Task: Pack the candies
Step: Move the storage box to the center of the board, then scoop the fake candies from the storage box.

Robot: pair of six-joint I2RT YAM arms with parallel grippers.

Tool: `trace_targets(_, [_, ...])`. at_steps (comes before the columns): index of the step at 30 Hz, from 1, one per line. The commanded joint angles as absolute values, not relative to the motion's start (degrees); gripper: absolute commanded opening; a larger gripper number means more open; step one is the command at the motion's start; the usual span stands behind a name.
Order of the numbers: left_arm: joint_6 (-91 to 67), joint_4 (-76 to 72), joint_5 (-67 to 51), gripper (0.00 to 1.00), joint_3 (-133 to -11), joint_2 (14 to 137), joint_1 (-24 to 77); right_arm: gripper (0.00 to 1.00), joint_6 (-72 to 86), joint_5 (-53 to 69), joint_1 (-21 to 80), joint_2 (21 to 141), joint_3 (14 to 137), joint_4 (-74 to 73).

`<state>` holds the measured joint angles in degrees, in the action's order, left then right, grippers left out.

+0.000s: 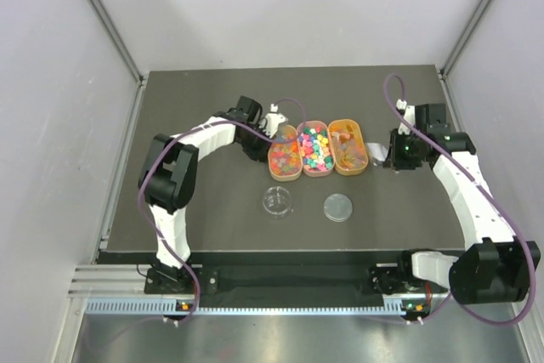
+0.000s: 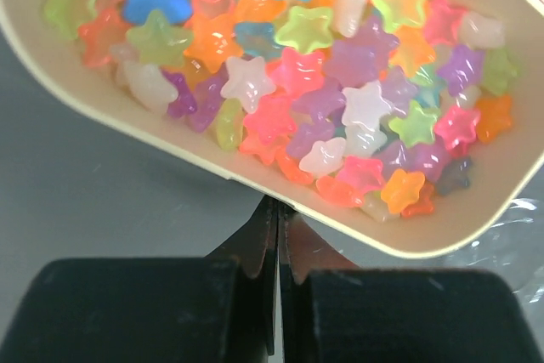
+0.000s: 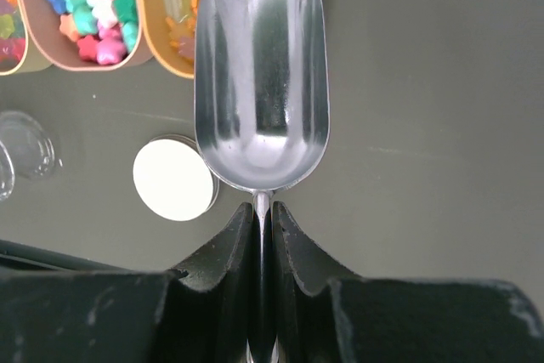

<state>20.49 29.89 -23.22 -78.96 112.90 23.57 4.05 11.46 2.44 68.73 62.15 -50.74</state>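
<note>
The candies (image 2: pixel 323 99) are small, mostly star-shaped sweets in many colours, piled in three oval tan trays (image 1: pixel 285 174) side by side at the table's middle. My left gripper (image 2: pixel 279 210) is shut, its tips tucked just under the rim of the left tray (image 2: pixel 170 138), with nothing seen between the fingers. In the top view it (image 1: pixel 270 135) sits at that tray's far left end. My right gripper (image 3: pixel 263 210) is shut on the thin handle of an empty metal scoop (image 3: pixel 260 74), hovering just right of the right tray (image 1: pixel 348 167). Candies (image 3: pixel 93 6) also show in the right wrist view.
A clear round dish (image 1: pixel 277 201) and a round lid (image 1: pixel 337 207) lie in front of the trays. The right wrist view has the white lid (image 3: pixel 172 178) left of the scoop and the clear dish (image 3: pixel 21 144) at the left edge.
</note>
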Motion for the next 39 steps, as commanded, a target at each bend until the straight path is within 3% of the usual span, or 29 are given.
trace_targets(1, [19.7,29.9,-28.6,0.00,-84.9,115.4,27.5,0.00,2.9,10.9,1.8,66.0,60.2,-49.7])
trace_targets(9, [18.8,30.5,-29.3,0.00,-93.2,120.9,31.1,0.00,-1.8,7.8,1.5,66.7,62.1,-50.3])
trace_targets(24, [18.1,27.7,-29.1,0.00,-96.3,121.8,33.0,0.00,-9.7,5.1,1.6,76.2,74.4,-54.1])
trace_targets(29, [20.9,35.0,-23.8,0.01,-95.9,118.0,31.6,0.00,-13.1,5.7,1.5,82.3,82.7,-57.5])
trace_targets(32, [22.2,32.7,-21.7,0.23,-91.3,111.2,28.5,0.00,-14.4,4.9,1.5,84.5,86.1,-59.2])
trace_targets(34, [23.6,28.2,-20.7,0.30,-89.0,106.2,26.5,0.00,-14.9,4.6,1.4,85.5,86.7,-60.4])
trace_targets(35, [24.3,21.5,-19.2,0.42,-87.2,105.0,26.4,0.00,-15.0,4.7,1.5,85.6,86.4,-61.4])
trace_targets(39, [25.1,6.6,-18.0,0.54,-88.0,106.6,26.5,0.00,-13.1,6.9,1.5,85.3,83.6,-62.3])
